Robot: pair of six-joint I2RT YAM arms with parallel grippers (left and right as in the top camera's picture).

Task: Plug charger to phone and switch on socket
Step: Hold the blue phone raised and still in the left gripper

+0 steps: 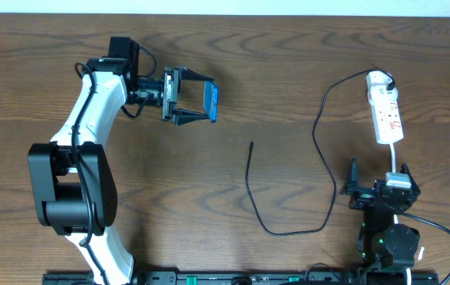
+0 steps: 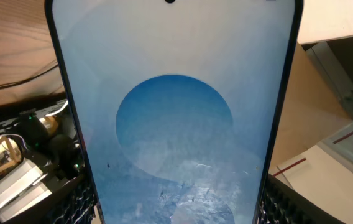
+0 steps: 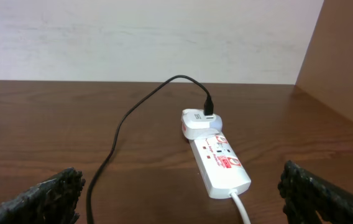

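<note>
1. left gripper (image 1: pixel 192 100) clamps the slim blue-screened rectangular smartphone (image 1: pixel 212 101) between its fingers
2. right gripper (image 1: pixel 379 174), jaws apart: narrow white plastic power strip (image 1: pixel 387 115) ahead, thin black charger cable (image 1: pixel 314 134) to its left

phone (image 2: pixel 174 124) fills view, blue screen w/ darker circle, clamped betw finger pads (image 2: pixel 286 206).

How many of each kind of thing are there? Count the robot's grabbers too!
Phones: 1, the phone
Cables: 1, the charger
Power strips: 1, the socket
Grabbers: 2, the left gripper clamped on the phone, the right gripper open and empty
Total: 5
</note>
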